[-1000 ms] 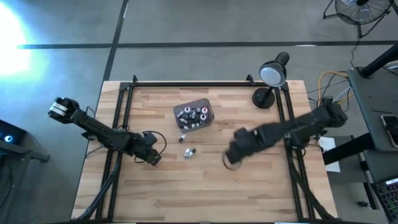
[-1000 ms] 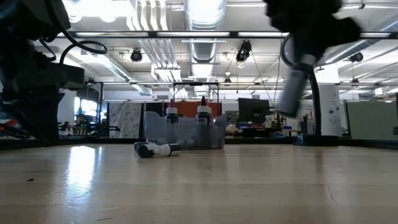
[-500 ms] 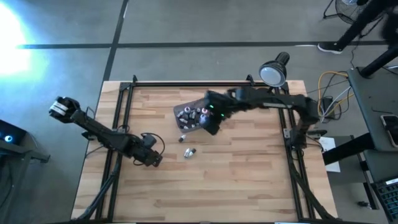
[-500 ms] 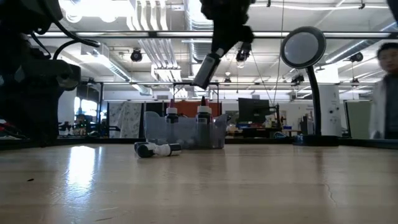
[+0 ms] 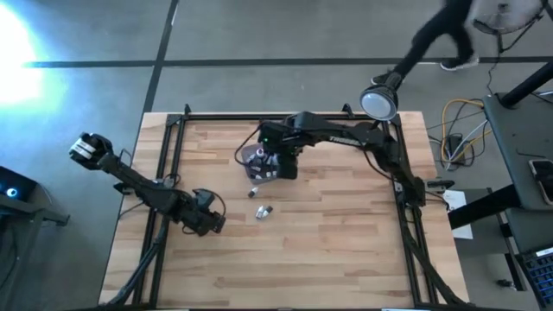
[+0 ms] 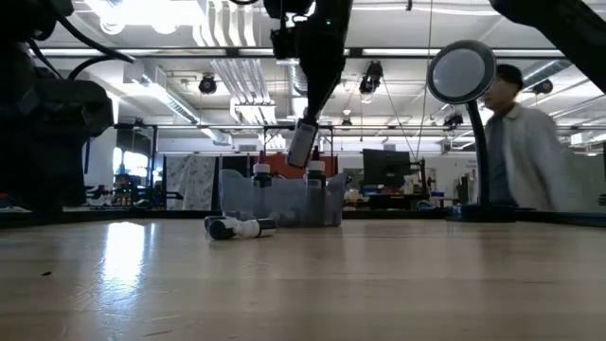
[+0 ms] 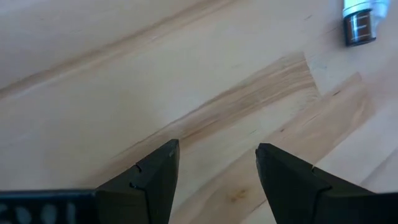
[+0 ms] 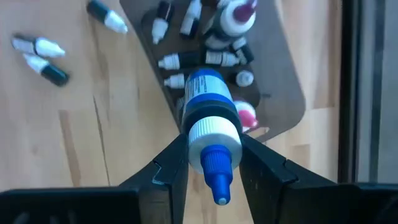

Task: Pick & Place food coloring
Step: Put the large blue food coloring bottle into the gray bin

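Starting on the left: seeing the left gripper (image 5: 203,220) waiting low over the table (image 5: 346,259), fingers (image 7: 155,171) partly open, holding nothing, touching nothing.

Moving along: finding a few loose bottles (image 5: 263,211) lying on their sides on the wood, near the tub (image 5: 251,155) but outside it. Spotting one of them past the left fingers too (image 7: 359,22).

Coming to the middle: watching the right gripper (image 8: 211,149) hanging over the tub (image 8: 280,68), squeezing a bottle (image 8: 208,99) by its white cap, blue tip pointing back up between the fingers (image 8: 171,162). Seeing the same bottle (image 6: 303,142) up in the air, tilted, just above the tub (image 6: 284,201), with more small bottles already lying and standing inside.

Guessing how it handles: probably very light, hard and smooth, so likely slipping or rolling easily. Best gripping at the wide middle, not the thin tip or cap. Needing only a soft squeeze, judging by its small size.

Ending on the right: passing a round lamp (image 5: 378,102) at the far corner of the table.
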Available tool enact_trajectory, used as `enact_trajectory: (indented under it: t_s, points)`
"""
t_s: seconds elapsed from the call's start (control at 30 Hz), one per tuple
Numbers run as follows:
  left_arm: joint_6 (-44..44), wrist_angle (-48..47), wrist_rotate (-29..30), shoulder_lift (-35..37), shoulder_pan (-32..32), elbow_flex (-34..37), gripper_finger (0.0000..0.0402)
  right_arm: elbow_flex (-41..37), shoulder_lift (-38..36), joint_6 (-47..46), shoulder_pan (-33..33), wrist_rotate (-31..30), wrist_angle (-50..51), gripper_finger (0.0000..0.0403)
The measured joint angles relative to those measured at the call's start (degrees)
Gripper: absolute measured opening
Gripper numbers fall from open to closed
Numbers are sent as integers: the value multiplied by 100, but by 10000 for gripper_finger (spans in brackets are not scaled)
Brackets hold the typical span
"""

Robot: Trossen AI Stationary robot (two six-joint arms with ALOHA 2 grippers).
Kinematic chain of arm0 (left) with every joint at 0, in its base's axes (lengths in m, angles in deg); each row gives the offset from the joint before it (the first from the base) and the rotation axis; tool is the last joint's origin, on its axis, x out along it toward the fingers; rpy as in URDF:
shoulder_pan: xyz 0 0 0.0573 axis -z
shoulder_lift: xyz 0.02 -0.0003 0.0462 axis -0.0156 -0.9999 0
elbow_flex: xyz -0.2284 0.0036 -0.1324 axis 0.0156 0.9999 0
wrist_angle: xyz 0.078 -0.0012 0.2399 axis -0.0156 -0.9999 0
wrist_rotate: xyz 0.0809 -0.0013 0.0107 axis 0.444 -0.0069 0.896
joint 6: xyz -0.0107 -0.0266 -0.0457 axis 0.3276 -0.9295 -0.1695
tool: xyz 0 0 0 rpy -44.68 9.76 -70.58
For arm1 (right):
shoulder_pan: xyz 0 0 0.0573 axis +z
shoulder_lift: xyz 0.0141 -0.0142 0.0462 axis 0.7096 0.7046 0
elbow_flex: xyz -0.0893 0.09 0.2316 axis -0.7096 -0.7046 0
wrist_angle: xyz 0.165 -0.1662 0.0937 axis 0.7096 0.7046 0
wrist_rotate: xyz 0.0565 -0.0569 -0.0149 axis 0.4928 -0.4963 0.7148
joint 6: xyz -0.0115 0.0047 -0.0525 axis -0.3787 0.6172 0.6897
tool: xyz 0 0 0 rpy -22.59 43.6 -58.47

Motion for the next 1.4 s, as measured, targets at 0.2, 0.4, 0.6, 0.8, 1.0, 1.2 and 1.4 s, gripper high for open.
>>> enact_trajectory:
  t_s: [0.2,0.4,0.6,0.8,1.0,1.2,1.4]
  points:
    - [-112,73,183,-2,44,0,193,-325,9,440,7,-533,-444,111]
    - [-117,69,193,-2,44,0,193,-350,144,669,-17,-480,-674,111]
    - [-190,81,200,-2,44,0,193,-346,545,674,-32,-229,-660,111]
    - [-236,82,202,-2,44,0,193,-222,733,673,-39,-449,-671,111]
    - [-250,84,250,-2,44,0,193,-275,744,690,-159,-560,-706,111]
    - [-248,82,307,-2,44,0,193,-382,749,878,-201,-62,-703,111]
    - [-246,77,360,-2,42,0,193,-406,749,1033,-197,70,-709,111]
